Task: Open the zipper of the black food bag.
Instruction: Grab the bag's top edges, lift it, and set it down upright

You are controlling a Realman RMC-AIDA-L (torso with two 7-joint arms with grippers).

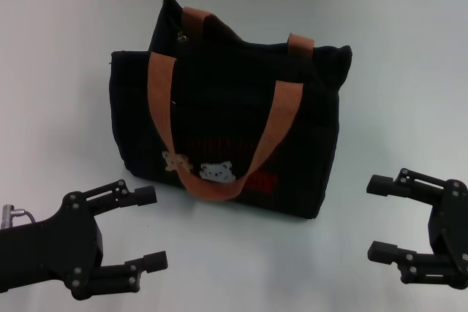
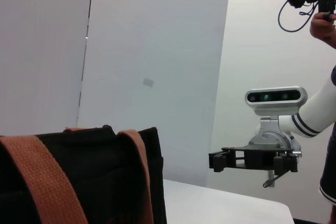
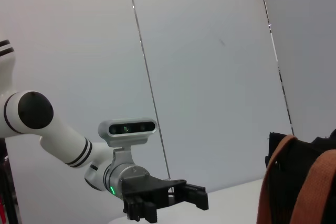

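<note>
The black food bag [image 1: 219, 115] stands upright in the middle of the white table, its bear patches [image 1: 218, 172] and red label [image 1: 263, 180] facing me. Two orange-brown handles lie over its top and front. The zipper's small silver pull [image 1: 180, 36] shows near the raised far-left end of the top; the zipper line itself is lost in the dark fabric. My left gripper [image 1: 150, 228] is open, near the table's front and left of the bag, apart from it. My right gripper [image 1: 374, 218] is open at the front right, also clear of the bag.
The white table [image 1: 380, 107] runs out around the bag on all sides, with a pale wall behind. The left wrist view shows the bag's top corner [image 2: 105, 171], the right gripper [image 2: 214, 162] beyond it, and a person's hand [image 2: 323, 24] at the far upper edge.
</note>
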